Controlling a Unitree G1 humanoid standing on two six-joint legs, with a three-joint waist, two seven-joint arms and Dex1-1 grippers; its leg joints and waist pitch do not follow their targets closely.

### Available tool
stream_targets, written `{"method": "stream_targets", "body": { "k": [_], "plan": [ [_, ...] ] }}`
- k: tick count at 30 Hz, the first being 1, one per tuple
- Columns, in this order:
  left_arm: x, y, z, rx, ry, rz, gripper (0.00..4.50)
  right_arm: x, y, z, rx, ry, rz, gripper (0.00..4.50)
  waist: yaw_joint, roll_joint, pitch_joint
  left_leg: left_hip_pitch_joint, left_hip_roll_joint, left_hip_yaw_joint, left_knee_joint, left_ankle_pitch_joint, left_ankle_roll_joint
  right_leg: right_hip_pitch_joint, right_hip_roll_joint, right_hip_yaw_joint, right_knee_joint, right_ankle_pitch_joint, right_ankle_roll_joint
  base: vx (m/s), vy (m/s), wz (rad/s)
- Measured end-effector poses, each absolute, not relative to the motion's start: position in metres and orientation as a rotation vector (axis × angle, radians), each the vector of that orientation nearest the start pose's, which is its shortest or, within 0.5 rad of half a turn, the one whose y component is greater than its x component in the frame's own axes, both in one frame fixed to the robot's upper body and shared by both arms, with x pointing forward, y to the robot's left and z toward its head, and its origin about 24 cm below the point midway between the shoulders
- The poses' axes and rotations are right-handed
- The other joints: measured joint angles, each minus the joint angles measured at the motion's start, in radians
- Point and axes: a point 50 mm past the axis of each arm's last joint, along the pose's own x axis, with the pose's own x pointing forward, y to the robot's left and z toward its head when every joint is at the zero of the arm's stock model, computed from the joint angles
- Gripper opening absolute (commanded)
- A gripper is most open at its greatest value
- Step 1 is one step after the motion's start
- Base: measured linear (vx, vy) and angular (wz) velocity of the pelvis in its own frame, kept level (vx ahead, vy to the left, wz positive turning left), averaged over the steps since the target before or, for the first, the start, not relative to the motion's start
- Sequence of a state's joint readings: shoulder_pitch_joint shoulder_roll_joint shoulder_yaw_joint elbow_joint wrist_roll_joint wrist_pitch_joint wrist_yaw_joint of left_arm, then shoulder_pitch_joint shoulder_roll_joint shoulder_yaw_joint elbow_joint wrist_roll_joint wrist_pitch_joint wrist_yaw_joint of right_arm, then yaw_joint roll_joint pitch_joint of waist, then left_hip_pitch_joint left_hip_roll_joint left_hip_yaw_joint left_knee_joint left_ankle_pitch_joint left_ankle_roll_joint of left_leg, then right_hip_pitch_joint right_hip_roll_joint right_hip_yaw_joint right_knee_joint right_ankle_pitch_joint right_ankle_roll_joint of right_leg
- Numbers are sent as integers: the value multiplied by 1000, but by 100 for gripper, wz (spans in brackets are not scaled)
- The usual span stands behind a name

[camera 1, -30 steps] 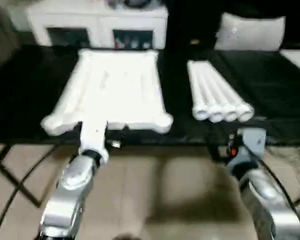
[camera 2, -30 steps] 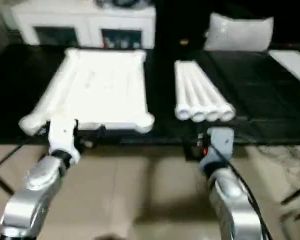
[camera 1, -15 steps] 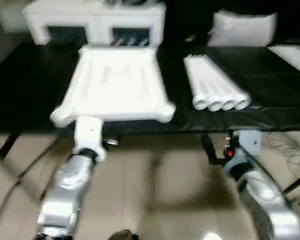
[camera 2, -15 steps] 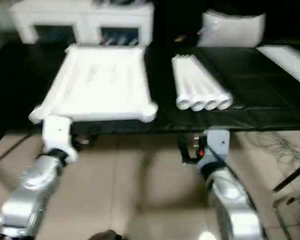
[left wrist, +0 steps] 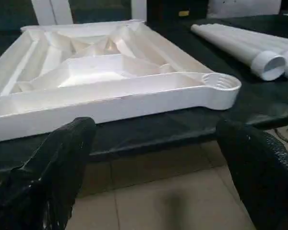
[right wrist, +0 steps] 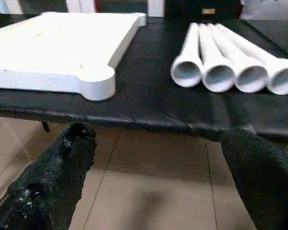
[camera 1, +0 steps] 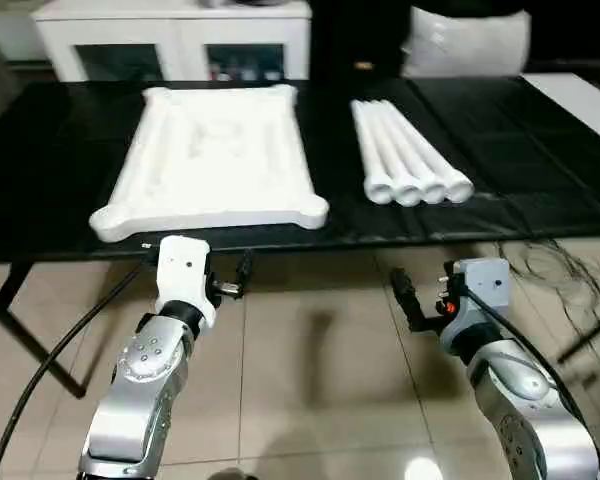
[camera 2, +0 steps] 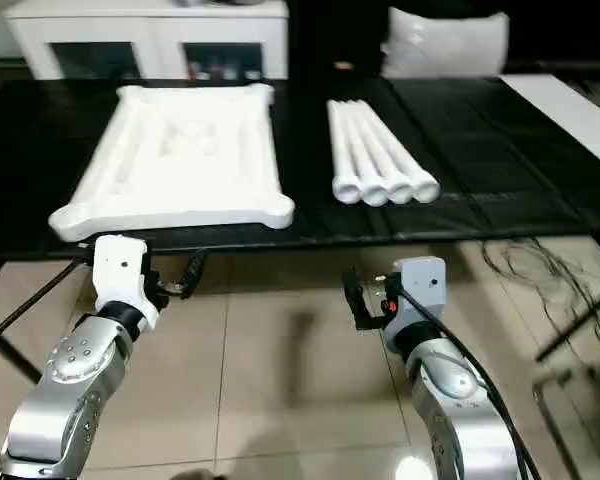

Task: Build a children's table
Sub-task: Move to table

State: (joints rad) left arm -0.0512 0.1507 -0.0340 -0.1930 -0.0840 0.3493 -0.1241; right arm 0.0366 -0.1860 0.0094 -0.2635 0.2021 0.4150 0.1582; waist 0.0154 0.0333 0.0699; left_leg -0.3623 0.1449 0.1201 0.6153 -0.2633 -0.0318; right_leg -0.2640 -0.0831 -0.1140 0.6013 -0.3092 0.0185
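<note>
White plastic throughout: one table top (camera 1: 215,160) lying ribbed underside up on the black-covered work table (camera 1: 60,160), one round corner socket (left wrist: 220,82) plainly readable, the others too small to read. Four tapered tube legs (camera 1: 405,150) side by side on the same cloth, touching one another, well apart from the top, open ends toward the near table edge; far ends hard to separate. Both grippers short of the table, over the tiled floor (camera 1: 310,370), empty. Left gripper (left wrist: 156,148) spread wide, just in front of the top's near edge, fingers cut off at the frame's bottom. Right gripper (right wrist: 158,158) equally wide, near the legs' open ends, fingers likewise cut off. Beyond the table a white cabinet (camera 1: 170,35) and a pale cushion (camera 1: 465,40), both partly cropped. Loose cables (camera 1: 555,275) on the floor at right.
</note>
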Motion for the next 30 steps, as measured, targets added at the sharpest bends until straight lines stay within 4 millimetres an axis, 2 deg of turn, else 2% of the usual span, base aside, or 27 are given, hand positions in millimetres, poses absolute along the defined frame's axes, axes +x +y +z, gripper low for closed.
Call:
{"method": "stream_targets", "body": {
  "k": [1, 2, 5, 7, 8, 9, 10, 11, 12, 13, 14, 15, 16, 17, 18, 19, 20, 21, 22, 23, 24, 25, 26, 27, 28, 29, 30],
  "plan": [
    [261, 155, 67, 67, 116, -181, 448, 242, -165, 58, 21, 193, 210, 450, 0, 0, -1, 3, -1, 4, -2, 0, 0, 3, 0, 4, -3, 1, 0, 84, 13, -2],
    [261, 155, 67, 66, 116, -182, 448, 242, -165, 58, 17, 193, 211, 450, 2, 0, -3, -1, 0, 6, -2, 1, 0, 10, 0, 6, -9, 11, 1, 101, 16, -6],
    [261, 154, 67, 63, 115, -184, 448, 242, -168, 58, 3, 194, 209, 450, 12, 10, -15, -6, 5, 8, -10, 50, 14, 11, 7, 7, -24, 20, 10, 124, 21, -5],
    [260, 154, 69, 63, 107, -184, 448, 242, -166, 58, -3, 192, 218, 450, 11, 9, -24, -6, 1, 9, -12, 42, 26, 8, 6, 11, -31, 14, 15, 180, 29, -4],
    [260, 155, 69, 64, 106, -180, 448, 243, -164, 59, -7, 190, 235, 450, 4, 3, -27, -5, -5, 8, -11, 36, 30, -7, 6, 18, -17, 10, 13, 211, -2, 3],
    [260, 157, 69, 65, 109, -171, 448, 244, -159, 60, -10, 182, 264, 450, -8, -1, -29, -3, -11, 7, -8, 31, 34, -25, 3, 25, 19, 4, 10, 211, -2, 3],
    [260, 159, 69, 65, 107, -163, 448, 244, -154, 61, -12, 174, 288, 450, -16, -8, -32, 0, -24, -9, -5, 24, 39, -55, -6, 45, 71, 0, 12, 144, -54, 6],
    [260, 160, 70, 68, 104, -159, 448, 244, -153, 61, -16, 175, 299, 450, -26, -18, -35, -1, -51, -42, -4, 19, 48, -71, -11, 58, 75, -2, 19, 82, -85, 34],
    [261, 161, 71, 68, 101, -158, 448, 243, -154, 60, -28, 177, 304, 450, -34, -30, -39, -14, -75, -67, 16, 7, 78, -59, -14, 72, 51, -13, 41, 82, -85, 34],
    [262, 154, 71, 51, 99, -174, 448, 241, -158, 57, -51, 193, 295, 450, -25, -29, -35, -40, -75, -67, 57, -5, 161, -41, -12, 61, 43, -18, 38, 79, -44, 61],
    [260, 147, 70, 42, 100, -197, 448, 241, -164, 56, -71, 200, 281, 450, -5, -22, -33, -64, -72, -63, 103, 2, 219, -16, -15, 37, 20, -17, 35, 86, -29, 53],
    [260, 147, 70, 44, 99, -199, 448, 241, -165, 57, -70, 195, 274, 450, 3, -12, -33, -74, -64, -54, 95, 4, 207, 8, -17, 7, -3, -15, 36, 86, -29, 53],
    [261, 148, 72, 47, 92, -197, 448, 241, -165, 58, -69, 190, 276, 450, 14, -2, -33, -73, -55, -52, 58, 10, 195, 30, -16, -21, -21, -18, 42, 99, -23, 50],
    [261, 150, 74, 54, 85, -192, 448, 242, -163, 59, -63, 183, 282, 450, 21, 27, -36, -53, -34, -59, 32, 30, 146, 57, -4, -52, -34, -22, 44, 123, 21, 42],
    [259, 156, 73, 63, 88, -174, 448, 244, -156, 61, -49, 170, 300, 450, 24, 20, -31, -33, -31, -58, 20, 36, 39, 53, -2, -30, -3, -36, 48, 123, 21, 42],
    [260, 167, 70, 76, 104, -135, 448, 245, -142, 65, -26, 147, 351, 450, 19, 7, -29, -28, -46, -57, 28, 24, 43, 16, 0, 15, 77, -50, 23, 133, 23, 20],
    [260, 170, 69, 76, 110, -122, 448, 244, -138, 65, -22, 145, 368, 450, 16, 5, -30, -20, -48, -57, 31, 17, 47, -15, 7, 36, 123, -49, 20, 130, 21, 13],
    [260, 169, 70, 73, 107, -124, 448, 243, -139, 64, -25, 149, 367, 450, 14, 4, -31, -12, -49, -57, 31, 13, 51, -50, 12, 48, 144, -47, 23, 130, 21, 13],
    [261, 167, 71, 68, 103, -131, 448, 243, -142, 63, -35, 155, 361, 450, 12, 1, -30, -1, -53, -53, 30, 8, 51, -93, 14, 51, 149, -41, 32, 88, 9, 9],
    [261, 165, 71, 67, 100, -139, 448, 242, -145, 62, -38, 158, 353, 450, 13, -9, -30, 10, -60, -45, 27, 5, 48, -123, 11, 58, 128, -27, 40, 66, -32, 0],
    [261, 164, 72, 67, 98, -145, 448, 242, -146, 62, -39, 160, 347, 450, 13, -24, -30, 19, -72, -33, 27, -1, 43, -133, 6, 69, 85, -6, 32, 66, -32, 0],
    [261, 163, 72, 64, 96, -148, 448, 240, -150, 60, -42, 170, 336, 450, 15, -51, -23, 28, -87, -22, 29, -8, 36, -128, 3, 98, 63, 81, 8, 50, -99, 2],
    [261, 156, 70, 49, 101, -165, 448, 239, -154, 56, -49, 185, 323, 450, 24, -52, -23, 33, -78, -15, 38, -23, 60, -120, 10, 101, 57, 72, 5, 51, -103, 2],
    [261, 151, 70, 47, 101, -184, 448, 239, -156, 56, -55, 188, 316, 450, 28, -46, -24, 31, -75, -19, 63, -34, 78, -113, 12, 100, 51, 70, -1, 51, -103, 2],
    [261, 149, 70, 48, 101, -194, 448, 239, -158, 56, -56, 187, 310, 450, 30, -40, -23, 26, -72, -29, 86, -34, 79, -100, 12, 100, 45, 68, -4, 75, -42, -4],
    [261, 149, 70, 50, 99, -193, 448, 239, -158, 57, -57, 182, 307, 450, 30, -35, -24, 26, -63, -33, 81, -34, 77, -92, 14, 99, 41, 65, -4, 72, -2, 1],
    [262, 150, 72, 53, 94, -193, 448, 240, -159, 58, -58, 177, 305, 450, 30, -22, -24, 26, -41, -35, 52, -32, 74, -83, 25, 95, 36, 64, -3, 72, -2, 1]
  ]
}}
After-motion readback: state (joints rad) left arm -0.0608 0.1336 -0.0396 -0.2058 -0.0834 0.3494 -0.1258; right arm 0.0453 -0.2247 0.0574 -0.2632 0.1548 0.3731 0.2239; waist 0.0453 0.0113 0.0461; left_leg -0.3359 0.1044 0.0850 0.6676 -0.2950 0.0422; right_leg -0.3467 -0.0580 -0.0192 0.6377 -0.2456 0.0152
